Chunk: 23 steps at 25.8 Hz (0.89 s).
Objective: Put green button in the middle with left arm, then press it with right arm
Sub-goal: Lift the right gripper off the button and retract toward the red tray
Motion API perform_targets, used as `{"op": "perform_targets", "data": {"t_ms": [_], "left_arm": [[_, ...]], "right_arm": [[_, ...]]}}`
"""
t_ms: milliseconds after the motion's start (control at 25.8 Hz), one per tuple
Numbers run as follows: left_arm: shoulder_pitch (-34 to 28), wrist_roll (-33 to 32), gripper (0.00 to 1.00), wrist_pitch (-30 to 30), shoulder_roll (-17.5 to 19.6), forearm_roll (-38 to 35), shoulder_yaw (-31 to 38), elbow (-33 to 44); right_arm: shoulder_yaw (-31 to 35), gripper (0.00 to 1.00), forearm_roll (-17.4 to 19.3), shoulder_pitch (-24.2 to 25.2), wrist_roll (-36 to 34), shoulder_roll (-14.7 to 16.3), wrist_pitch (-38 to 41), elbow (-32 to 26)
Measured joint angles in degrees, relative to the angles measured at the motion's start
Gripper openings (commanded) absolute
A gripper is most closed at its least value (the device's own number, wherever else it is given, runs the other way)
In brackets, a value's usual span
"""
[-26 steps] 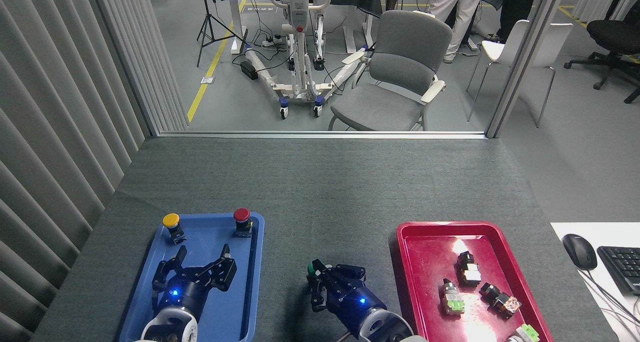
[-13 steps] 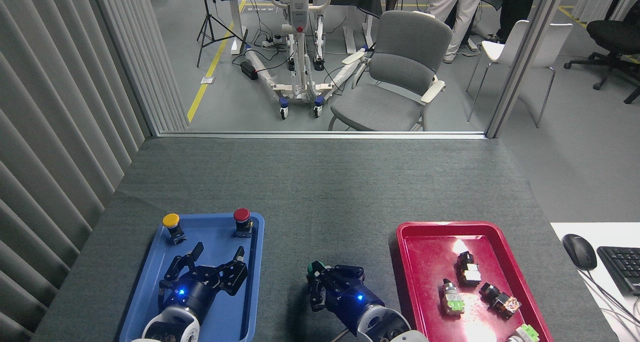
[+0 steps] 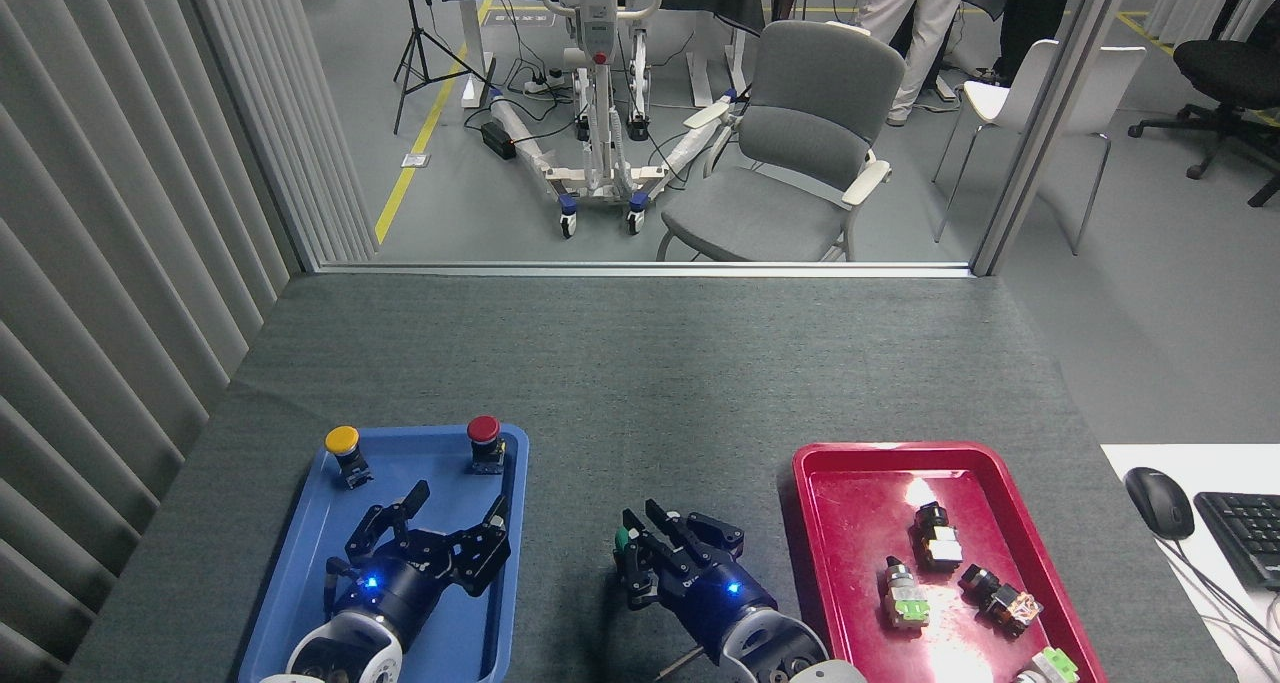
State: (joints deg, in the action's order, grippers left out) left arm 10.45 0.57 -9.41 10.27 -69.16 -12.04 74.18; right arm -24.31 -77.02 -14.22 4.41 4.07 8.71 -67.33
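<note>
The green button (image 3: 621, 538) stands on the dark grey middle strip (image 3: 650, 403) between the two trays. Only a sliver of its green cap shows at the left edge of my right gripper (image 3: 665, 543). That gripper reaches in from the bottom right with its black fingers (image 3: 655, 516) spread and raised over the button, holding nothing. My left gripper (image 3: 450, 523) hovers over the blue tray (image 3: 300, 563), open, fingers splayed and empty.
On the blue tray's far edge stand a yellow-capped button (image 3: 343, 444) and a red-capped button (image 3: 484, 436). A red tray (image 3: 830, 523) at the right holds several small switch parts. A mouse (image 3: 1158, 501) and a keyboard (image 3: 1245, 533) lie at the far right.
My left gripper has slid forward and to the right over the blue tray, staying open. The right gripper's fingers have uncurled and lifted, and less of the green cap shows.
</note>
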Motion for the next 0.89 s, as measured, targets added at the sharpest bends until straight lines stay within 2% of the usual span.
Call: {"op": "perform_targets", "data": {"t_ms": [78,194,465,775,891], "left_arm": [[0.1,0.0,1.00,-0.6,0.0,0.0,0.0,0.0],[0.4,-0.4,1.00,-1.0,0.3,-0.1,0.0,-0.2],[0.2,-0.7,1.00,-0.8,0.1,-0.3,-0.1,0.7],[0.2,-1.0,1.00,-0.5,0.0,0.0,0.0,1.0],[0.5,-1.1,1.00,-1.0,0.2,0.2,0.0,1.0]], "right_arm": [[0.1,1.00,0.1,0.1,-0.6,0.0,-1.7,-0.4],[0.1,1.00,0.4,0.1,-3.1,0.0,-4.1,-0.8],[0.1,1.00,5.1,-0.3,-5.5,0.6,-6.7,-0.8],[0.6,1.00,5.7,0.1,-8.5,2.2,-19.5,-1.6],[1.5,1.00,5.2,0.3,-10.4,2.5,-21.9,-1.6]]}}
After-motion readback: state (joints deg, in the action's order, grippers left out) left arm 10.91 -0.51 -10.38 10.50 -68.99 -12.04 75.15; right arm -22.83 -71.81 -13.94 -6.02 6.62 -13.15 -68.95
